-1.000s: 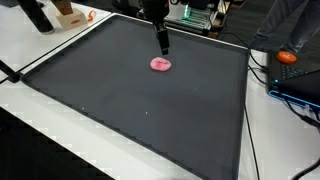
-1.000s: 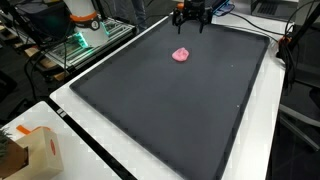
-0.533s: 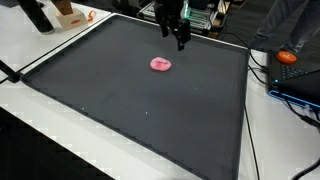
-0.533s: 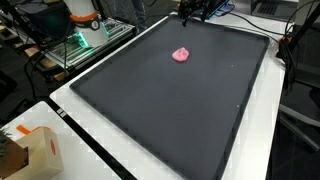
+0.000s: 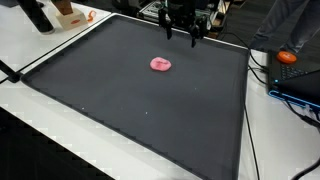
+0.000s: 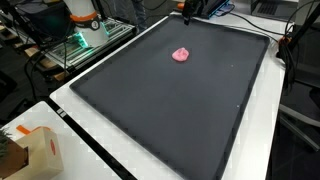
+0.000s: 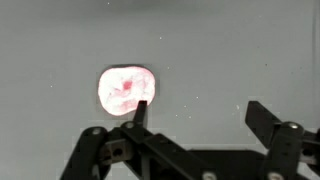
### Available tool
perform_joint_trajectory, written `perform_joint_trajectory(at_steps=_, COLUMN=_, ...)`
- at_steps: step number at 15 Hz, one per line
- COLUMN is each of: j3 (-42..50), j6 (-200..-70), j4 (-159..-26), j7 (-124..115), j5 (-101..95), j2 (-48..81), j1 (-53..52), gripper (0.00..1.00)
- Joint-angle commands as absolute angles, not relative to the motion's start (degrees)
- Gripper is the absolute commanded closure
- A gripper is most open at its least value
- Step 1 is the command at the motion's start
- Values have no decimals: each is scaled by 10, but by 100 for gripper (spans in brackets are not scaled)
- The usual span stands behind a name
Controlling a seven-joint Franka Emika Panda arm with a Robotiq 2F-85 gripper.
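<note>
In an exterior view, a brown cardboard box (image 6: pixel 32 152) is seen nearest the camera, at seven o'clock of the scene, on the white counter (image 6: pixel 95 150). Most of the counter is covered by a large dark mat (image 6: pixel 170 110), also seen from its other side (image 5: pixel 150 110).

Farther on, a small pink lump (image 6: pixel 181 55) is found lying on the mat towards its far edge, and it is shown in both exterior views (image 5: pixel 161 64). It is touched by nothing.

Beyond it, the pincer (image 5: pixel 182 38) is held above the mat's far edge, at about one o'clock from the pink lump and clearly apart from it. Only its lower part (image 6: pixel 189 12) is caught at the top of an exterior view. Its jaws are spread wide, and nothing is gripped between them.

In the wrist view, the released pincer (image 7: pixel 197 112) is seen over bare mat, with the pink lump (image 7: pixel 128 90) lying at ten o'clock of one fingertip (image 7: pixel 141 106).

An orange object (image 5: pixel 288 57) is seen off the mat, at three o'clock of the pincer.
</note>
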State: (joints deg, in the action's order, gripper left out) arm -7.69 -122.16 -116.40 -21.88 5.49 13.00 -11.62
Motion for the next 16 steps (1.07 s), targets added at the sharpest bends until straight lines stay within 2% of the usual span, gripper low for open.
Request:
perform_joint_trajectory(at_steps=1, j3=-85, j6=-1202, j4=-1175, j7=-127, j5=32, j2=116, j1=-115, gripper=0)
perform_joint_trajectory(at_steps=5, j3=-88, j6=-1203, j4=-1180, j7=-38, j5=0, j2=111, j1=-115, gripper=0)
perform_joint_trajectory(at_steps=16, j3=-84, j6=-1231, j4=-1178, j7=-19, j5=3, j2=148, j1=-106, gripper=0)
